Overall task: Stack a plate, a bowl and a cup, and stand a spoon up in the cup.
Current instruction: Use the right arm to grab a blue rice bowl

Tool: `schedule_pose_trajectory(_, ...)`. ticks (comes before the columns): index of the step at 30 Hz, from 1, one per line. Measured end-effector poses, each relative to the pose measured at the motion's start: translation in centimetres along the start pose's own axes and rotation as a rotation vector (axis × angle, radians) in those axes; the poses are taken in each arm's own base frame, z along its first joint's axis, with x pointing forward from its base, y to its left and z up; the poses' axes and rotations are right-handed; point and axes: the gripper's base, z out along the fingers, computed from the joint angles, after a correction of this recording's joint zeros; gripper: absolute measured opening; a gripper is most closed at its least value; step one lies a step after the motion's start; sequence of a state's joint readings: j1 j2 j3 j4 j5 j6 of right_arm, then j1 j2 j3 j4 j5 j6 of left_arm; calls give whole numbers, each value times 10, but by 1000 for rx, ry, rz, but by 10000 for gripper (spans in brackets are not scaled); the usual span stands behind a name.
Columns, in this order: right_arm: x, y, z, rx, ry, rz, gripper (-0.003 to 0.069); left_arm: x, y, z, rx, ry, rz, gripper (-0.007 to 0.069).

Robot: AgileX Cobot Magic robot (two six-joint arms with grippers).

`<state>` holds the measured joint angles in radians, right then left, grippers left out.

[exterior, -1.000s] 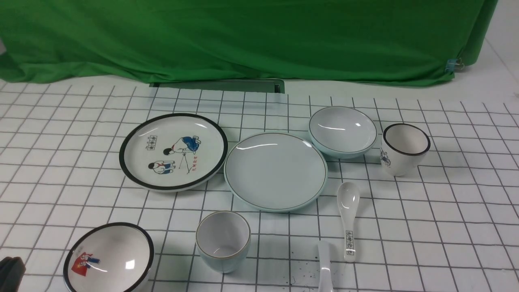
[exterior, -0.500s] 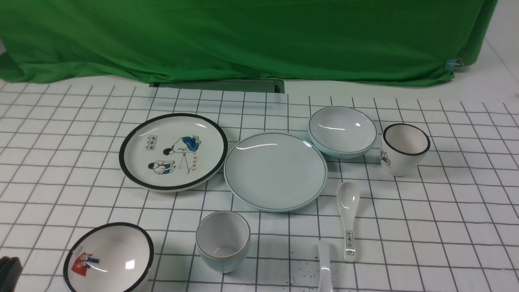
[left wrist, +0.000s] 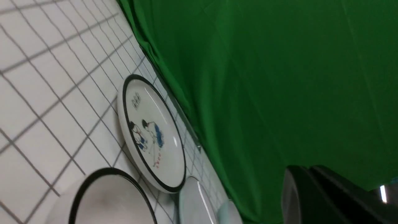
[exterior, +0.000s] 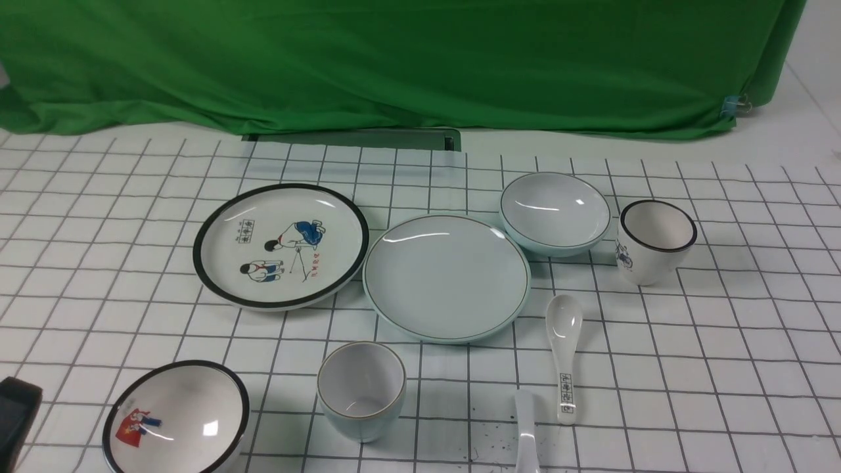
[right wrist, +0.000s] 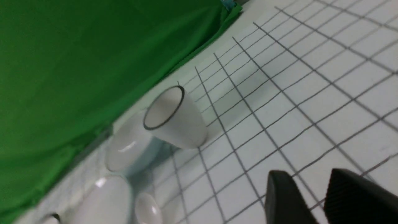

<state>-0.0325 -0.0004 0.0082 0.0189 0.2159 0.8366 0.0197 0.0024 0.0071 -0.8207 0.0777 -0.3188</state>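
Nothing stacked so far, judging by the spread across the grid. At far left, see the left gripper (left wrist: pixel 306 168) with fingers together and no piece between them, near the black-rimmed bowl (exterior: pixel 181 420), probably just a decoy, as is the cartoon plate (exterior: pixel 282 246) beyond. Next, find the cup (exterior: pixel 361 387) upright on the table, mouth up, ready to receive a spoon later but due third in the stack. Then comes to the plate (exterior: pixel 447 282), flat and face up near the middle, likely the base and so perhaps best left in place. Further right, note the spoon (exterior: pixel 527 427), lying with plain handle pointing away from the robot and cut off by the near edge of the front view; probably needs turning upright for the cup. Beyond, find the bowl (exterior: pixel 555 213), upright just beside the plate, contact impossible to tell, well placed for a short lift onto it. Past that, leave the marked spoon (exterior: pixel 565 355) and black-rimmed cup (exterior: pixel 657 230) alone. At far right, see the right gripper (right wrist: pixel 311 170) with fingers apart, holding nothing, perhaps suited to fetching the bowl first
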Motion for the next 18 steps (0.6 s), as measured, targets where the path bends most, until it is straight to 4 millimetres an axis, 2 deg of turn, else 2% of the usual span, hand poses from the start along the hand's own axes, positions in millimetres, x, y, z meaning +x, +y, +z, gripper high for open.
schedule_pose_trajectory(4, 0, 0, 0, -1, 1, 222, 243, -1, 0, 0, 1, -10, 11, -28)
schedule_pose_trajectory(9, 0, 0, 0, 0, 2, 197, 243, -3, -1, 0, 7, -31, 42, -28)
schedule_pose_trajectory(12, 0, 0, 0, -1, 1, 128, 243, -4, -4, 0, 11, -35, 155, -28)
schedule_pose_trajectory(15, -2, 2, 0, -23, -17, 51, 243, -9, -23, -4, 36, -7, 287, -28)
schedule_pose_trajectory(18, -7, 9, -1, -77, -47, -105, 232, -18, -59, -9, 11, 97, 459, -28)
